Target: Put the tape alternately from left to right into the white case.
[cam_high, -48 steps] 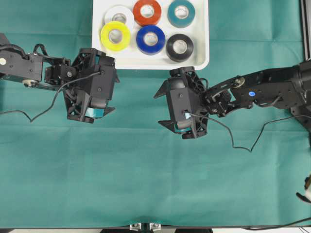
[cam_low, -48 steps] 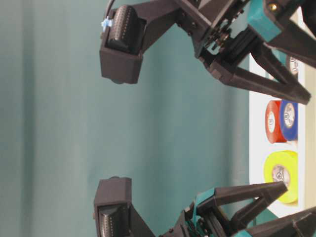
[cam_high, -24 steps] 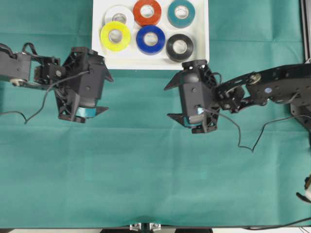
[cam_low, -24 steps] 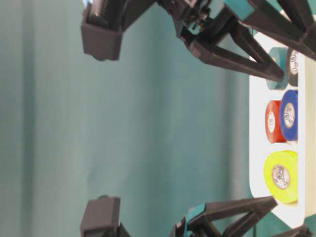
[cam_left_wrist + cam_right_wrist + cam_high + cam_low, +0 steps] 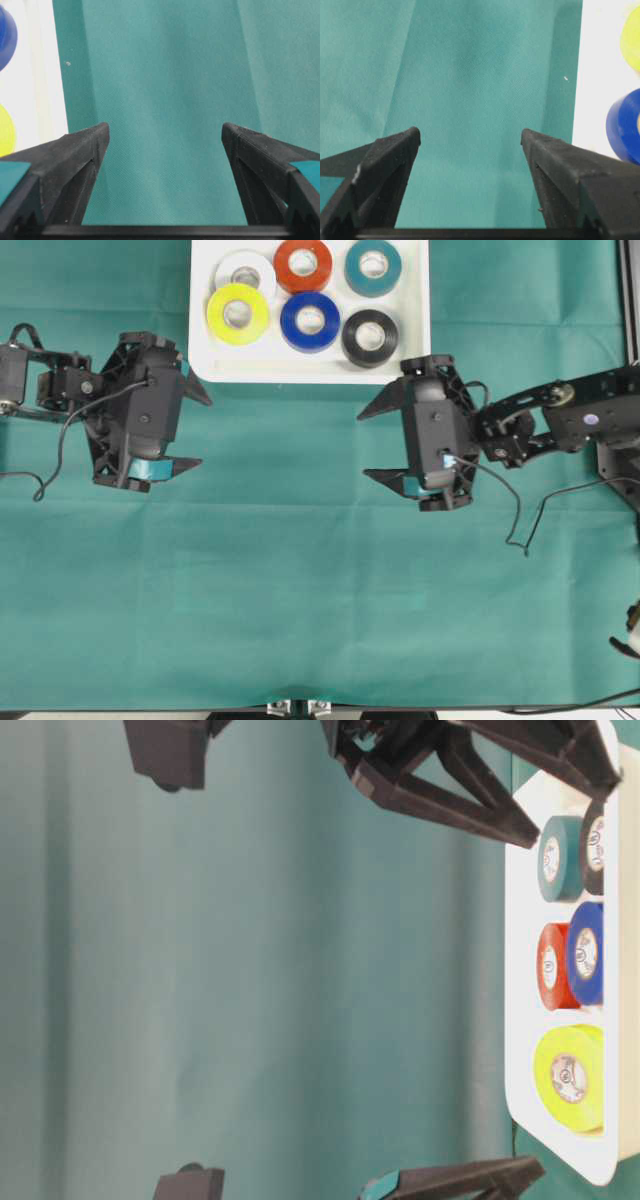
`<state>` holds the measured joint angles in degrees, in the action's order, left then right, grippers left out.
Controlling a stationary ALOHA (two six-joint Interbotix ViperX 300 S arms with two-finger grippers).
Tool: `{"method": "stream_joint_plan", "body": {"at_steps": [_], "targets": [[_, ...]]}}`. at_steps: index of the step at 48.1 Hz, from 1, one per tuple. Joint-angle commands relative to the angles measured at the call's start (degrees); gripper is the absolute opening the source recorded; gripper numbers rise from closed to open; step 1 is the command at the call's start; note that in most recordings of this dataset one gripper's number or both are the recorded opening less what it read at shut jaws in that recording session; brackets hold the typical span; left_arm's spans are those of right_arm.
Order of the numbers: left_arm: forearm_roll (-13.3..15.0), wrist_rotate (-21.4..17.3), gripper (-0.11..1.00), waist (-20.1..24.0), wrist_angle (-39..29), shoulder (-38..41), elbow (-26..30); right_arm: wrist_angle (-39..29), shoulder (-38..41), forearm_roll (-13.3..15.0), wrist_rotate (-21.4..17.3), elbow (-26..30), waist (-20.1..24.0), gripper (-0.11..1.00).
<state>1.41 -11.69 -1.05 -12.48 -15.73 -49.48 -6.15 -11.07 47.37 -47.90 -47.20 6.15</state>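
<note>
Item: all six tape rolls sat in the white case; I judged loading finished (left gripper and right gripper both agape, empty), parking next.

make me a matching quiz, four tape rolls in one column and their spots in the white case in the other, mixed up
Seen from the overhead view.

Rolls:
1. yellow roll
2. black roll
3. orange-red roll
4. teal roll

Spots in the white case:
A. far row, right end
B. near row, left end
C. far row, middle
D. near row, right end

Pairs: 1-B, 2-D, 3-C, 4-A
</note>
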Motion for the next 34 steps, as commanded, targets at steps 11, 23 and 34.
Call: {"method": "stream_joint_plan", "body": {"at_steps": [11,23,34], "targets": [[0.2,0.1,0.67,-0.3,0.5,-2.7,-0.8,0.3,-4.7,-0.1,-0.1,-1.6,0.0,0.88],[0.2,0.1,0.67,-0.3,0.5,-5.2,-2.8,0.2,-7.6,-0.5,-1.1,-3.9,-0.1,0.88],[0.2,0.1,0.67,-0.3,1.3,-8.8,-5.3,0.3,-10.9,-0.5,-2.5,-6.4,-0.4,0.88]]}}
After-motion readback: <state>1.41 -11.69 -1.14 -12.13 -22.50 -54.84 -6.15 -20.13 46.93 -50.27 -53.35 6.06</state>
